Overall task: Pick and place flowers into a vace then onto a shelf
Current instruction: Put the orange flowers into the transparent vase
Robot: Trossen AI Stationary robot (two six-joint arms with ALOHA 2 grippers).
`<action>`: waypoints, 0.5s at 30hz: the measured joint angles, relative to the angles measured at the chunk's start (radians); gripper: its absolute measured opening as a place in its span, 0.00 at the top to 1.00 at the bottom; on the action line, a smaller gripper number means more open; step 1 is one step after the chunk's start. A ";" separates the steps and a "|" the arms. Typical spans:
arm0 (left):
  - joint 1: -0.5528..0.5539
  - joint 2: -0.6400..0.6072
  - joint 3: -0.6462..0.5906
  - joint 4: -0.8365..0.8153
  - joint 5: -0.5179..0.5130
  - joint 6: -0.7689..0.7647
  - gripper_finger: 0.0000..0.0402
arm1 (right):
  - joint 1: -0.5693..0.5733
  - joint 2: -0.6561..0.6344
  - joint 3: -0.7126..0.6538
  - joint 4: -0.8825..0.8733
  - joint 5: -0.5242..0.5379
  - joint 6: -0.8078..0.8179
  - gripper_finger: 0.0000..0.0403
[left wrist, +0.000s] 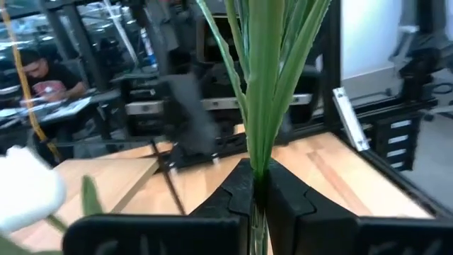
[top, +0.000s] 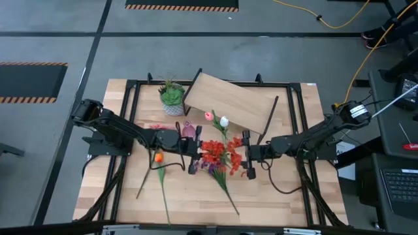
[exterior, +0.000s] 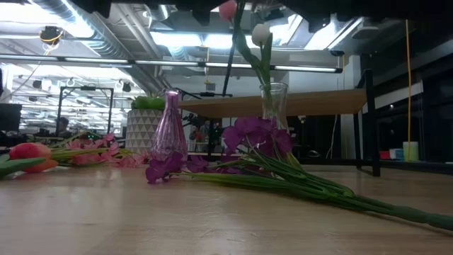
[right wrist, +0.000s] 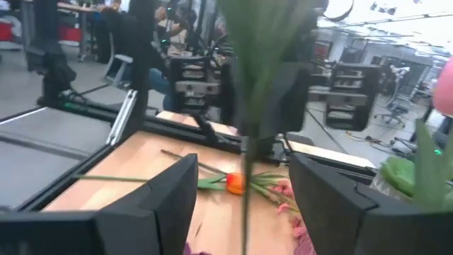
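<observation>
My left gripper [top: 194, 154] is shut on a bunch of green stalks [left wrist: 258, 106] whose red cluster [top: 215, 153] shows between the two grippers. My right gripper [top: 248, 155] faces it, open. Its fingers stand wide on either side of a thin stalk [right wrist: 244, 191] without touching it. A clear vase [exterior: 274, 103] holds a pink tulip [top: 209, 116] and a white tulip [top: 224, 121]. The purple cluster [exterior: 255, 134], an orange tulip [exterior: 28, 152] and pink blossoms [exterior: 99, 152] lie flat on the table. The shelf [top: 228, 104] stands behind on black legs. My left gripper pinches the green stalks [left wrist: 256, 166] between its two fingers, coming level from the table's left. The stalks cross the fingers and rise above them. The low view shows no part of this stem on the table.
A narrow pink glass vase [exterior: 170, 127] stands left of the clear one. A spiky green plant in a white pot [top: 172, 98] sits at the far left, by the shelf. The purple stem's long stalk [top: 228, 196] runs toward the near edge. Black frame rails border the table.
</observation>
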State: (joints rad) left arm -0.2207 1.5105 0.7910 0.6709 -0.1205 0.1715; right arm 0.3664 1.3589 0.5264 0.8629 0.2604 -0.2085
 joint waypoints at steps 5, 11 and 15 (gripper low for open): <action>-0.001 0.000 0.000 0.018 0.029 0.012 0.97 | -0.021 0.016 0.036 0.001 -0.001 0.018 0.43; -0.002 0.000 0.000 0.014 0.037 0.017 0.97 | -0.037 0.065 0.077 0.000 0.000 0.042 0.44; -0.002 0.000 0.000 0.014 0.043 0.017 0.97 | -0.044 0.112 0.123 -0.001 -0.001 0.026 0.44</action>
State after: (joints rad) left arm -0.2226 1.5101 0.7910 0.6853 -0.0774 0.1888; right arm 0.3222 1.4707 0.6497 0.8617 0.2596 -0.1823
